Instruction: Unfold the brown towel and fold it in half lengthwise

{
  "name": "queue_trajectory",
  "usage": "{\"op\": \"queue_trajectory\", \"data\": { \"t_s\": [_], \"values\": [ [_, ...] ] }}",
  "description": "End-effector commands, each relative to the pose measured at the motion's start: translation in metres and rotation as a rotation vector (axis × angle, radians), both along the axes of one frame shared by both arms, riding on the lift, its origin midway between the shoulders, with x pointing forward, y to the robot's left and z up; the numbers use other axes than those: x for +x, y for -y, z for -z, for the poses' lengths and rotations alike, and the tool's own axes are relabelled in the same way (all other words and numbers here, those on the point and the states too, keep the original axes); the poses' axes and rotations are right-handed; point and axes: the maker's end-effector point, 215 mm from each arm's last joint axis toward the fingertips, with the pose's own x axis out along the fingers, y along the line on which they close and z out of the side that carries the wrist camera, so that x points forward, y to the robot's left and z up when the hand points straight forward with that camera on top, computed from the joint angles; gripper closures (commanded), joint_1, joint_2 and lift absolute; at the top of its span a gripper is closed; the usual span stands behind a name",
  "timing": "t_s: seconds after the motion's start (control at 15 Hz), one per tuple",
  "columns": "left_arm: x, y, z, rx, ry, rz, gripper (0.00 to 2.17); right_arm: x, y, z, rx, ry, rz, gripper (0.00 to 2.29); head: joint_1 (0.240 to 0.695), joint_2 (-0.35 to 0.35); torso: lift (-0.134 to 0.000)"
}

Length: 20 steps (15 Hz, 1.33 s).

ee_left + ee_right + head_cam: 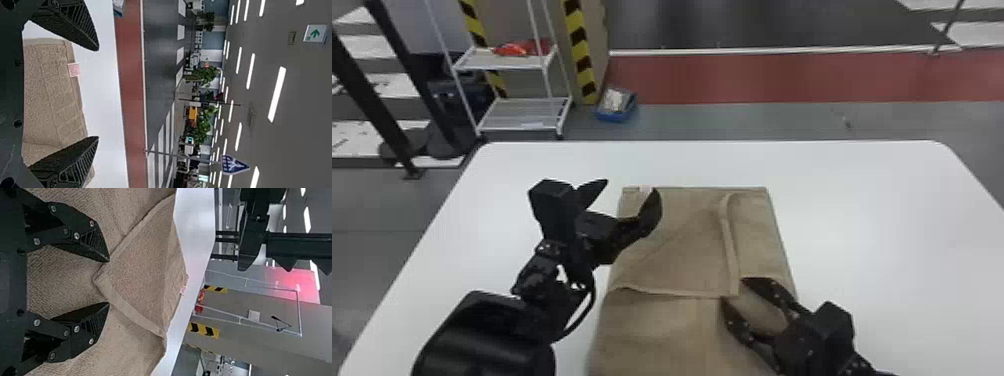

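The left gripper (632, 186) is spread wide with nothing held, and the tagged far corner of the brown towel (682, 240) lies close by its tips. In the head view its right-hand finger overlaps the towel's left edge, while the other finger is over the white desk (892, 225). The left wrist view shows the small pale pink tag (73, 69) on the hem, between the directions of the two fingers; whether either finger touches cloth, I cannot tell.

The right gripper (734, 289) is at the towel's near right part, its fingers apart around the free corner of a folded-over flap (677, 265). In the right wrist view that corner points in between the fingertips and is not pinched. From there one hem runs away from the gripper toward the towel's far edge, and another runs off to the left, toward the towel's left side. The towel lies folded in layers on the desk, reaching from the left gripper's tips to beneath the right gripper and on past it toward the robot.

Beyond and left of the left gripper, past the desk, stand a white rack (499, 62) with something red (512, 49) on its upper shelf and, to its right, a blue box (616, 117) on the floor.
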Motion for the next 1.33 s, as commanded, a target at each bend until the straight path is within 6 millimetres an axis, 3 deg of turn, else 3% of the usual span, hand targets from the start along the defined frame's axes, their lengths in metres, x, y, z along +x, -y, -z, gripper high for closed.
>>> {"op": "queue_trajectory", "data": {
  "t_s": [0.0,0.27,0.4,0.8,0.87,0.93,1.0,1.27],
  "values": [
    [0.005,0.001,-0.002,-0.017,0.004,0.003,0.08,0.001,0.001,-0.001,-0.003,0.002,0.001,0.58,0.695,0.065,-0.125],
    [0.007,0.009,0.003,-0.019,0.004,0.014,0.08,0.002,0.000,-0.002,-0.003,0.003,-0.001,0.59,0.695,0.062,-0.125],
    [0.007,0.012,0.003,-0.019,0.003,0.019,0.08,0.003,-0.003,-0.002,0.000,0.002,-0.002,0.80,0.695,0.057,-0.125],
    [0.009,0.011,0.000,-0.018,0.011,0.018,0.08,0.004,-0.009,-0.011,0.014,0.024,-0.014,0.80,0.695,0.060,-0.125],
    [0.009,0.012,0.000,-0.016,0.011,0.019,0.08,0.004,-0.009,-0.012,0.015,0.028,-0.015,1.01,0.695,0.061,-0.125],
    [0.009,0.012,0.001,-0.016,0.008,0.020,0.08,0.003,-0.008,-0.015,0.024,0.032,-0.016,1.40,0.695,0.062,-0.125],
    [0.009,0.012,0.002,-0.014,0.007,0.019,0.08,0.002,-0.005,-0.019,0.039,0.042,-0.016,1.51,0.695,0.062,-0.125],
    [0.021,0.020,0.011,0.001,-0.008,0.030,0.08,0.008,0.033,-0.061,0.099,0.142,0.053,1.51,0.695,0.045,-0.125]
  ]
}}
